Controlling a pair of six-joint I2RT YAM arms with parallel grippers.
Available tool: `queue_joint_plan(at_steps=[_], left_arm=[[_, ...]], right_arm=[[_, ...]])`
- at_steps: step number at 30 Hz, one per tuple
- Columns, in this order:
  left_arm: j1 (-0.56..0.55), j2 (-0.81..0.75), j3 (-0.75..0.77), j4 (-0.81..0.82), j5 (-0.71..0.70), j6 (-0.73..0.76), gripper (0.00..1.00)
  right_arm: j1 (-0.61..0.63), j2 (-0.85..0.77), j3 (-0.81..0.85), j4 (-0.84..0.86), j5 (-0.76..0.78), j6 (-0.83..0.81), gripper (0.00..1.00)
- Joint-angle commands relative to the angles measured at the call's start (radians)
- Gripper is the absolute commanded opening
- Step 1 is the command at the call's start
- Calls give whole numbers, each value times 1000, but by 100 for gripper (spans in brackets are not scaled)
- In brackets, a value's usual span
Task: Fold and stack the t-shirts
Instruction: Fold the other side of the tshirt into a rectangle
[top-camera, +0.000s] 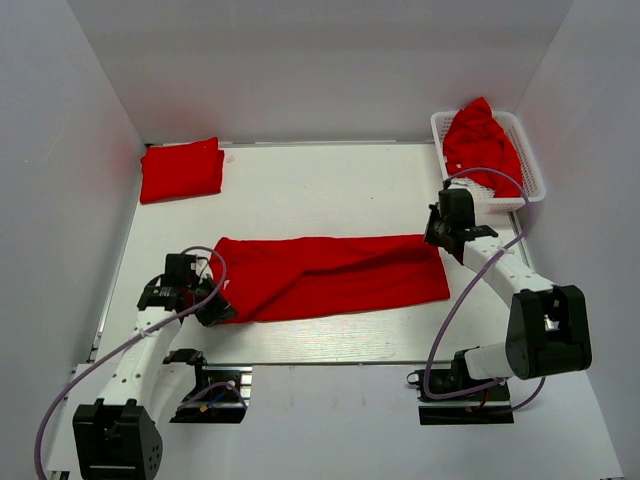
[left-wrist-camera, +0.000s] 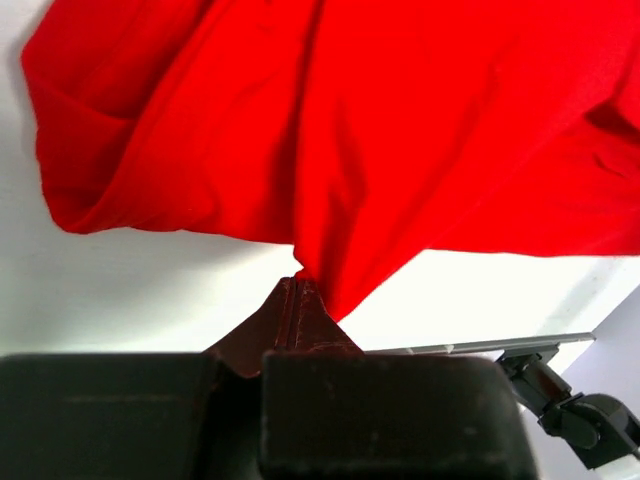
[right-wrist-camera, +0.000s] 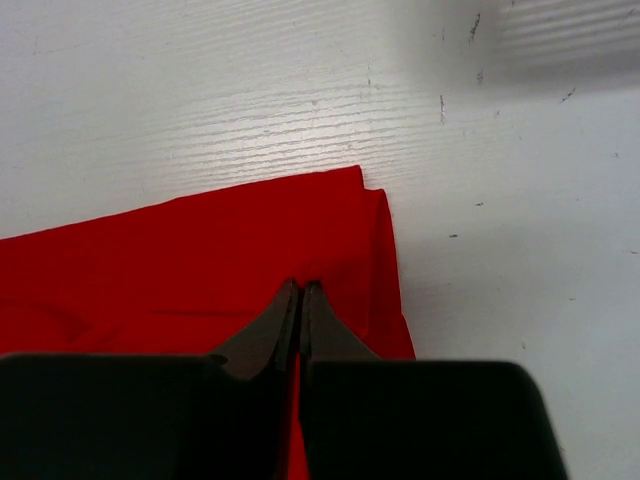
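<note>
One red t-shirt lies stretched left to right across the middle of the table, folded into a long band. My left gripper is at its near left end, shut on a pinch of the cloth, which fans up out of the closed fingertips. My right gripper is at the shirt's far right corner. Its jaws are shut with the tips on the red cloth, which puckers slightly there. Another t-shirt lies folded at the back left. A crumpled red t-shirt sits in the basket.
The white lattice basket stands at the back right corner, just behind my right arm. White walls close the table on the left, the back and the right. The table's near edge runs just in front of the spread shirt.
</note>
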Motion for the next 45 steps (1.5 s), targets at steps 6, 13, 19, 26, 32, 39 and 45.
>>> queue_joint_plan(at_steps=[6, 13, 19, 26, 32, 39, 45], left_arm=[[-2, 50, 12, -23, -43, -34, 57], [-2, 59, 139, -40, -114, 29, 81], [-2, 131, 256, 26, -163, 55, 87], [-2, 284, 341, 78, -142, 66, 100], [-2, 272, 326, 185, -131, 75, 100], [-2, 456, 292, 464, 59, 66, 100], [-31, 640, 256, 662, 174, 66, 100]], right_arm=[[-4, 16, -41, 34, 41, 43, 0], [-4, 16, -71, -3, 102, 112, 39], [-4, -77, -67, -103, 240, 188, 90], [-1, -154, 4, -156, 184, 149, 90], [7, -147, 52, -84, -204, 33, 90], [68, 28, 64, 20, -442, 65, 90], [96, 128, 69, -70, -331, 124, 90]])
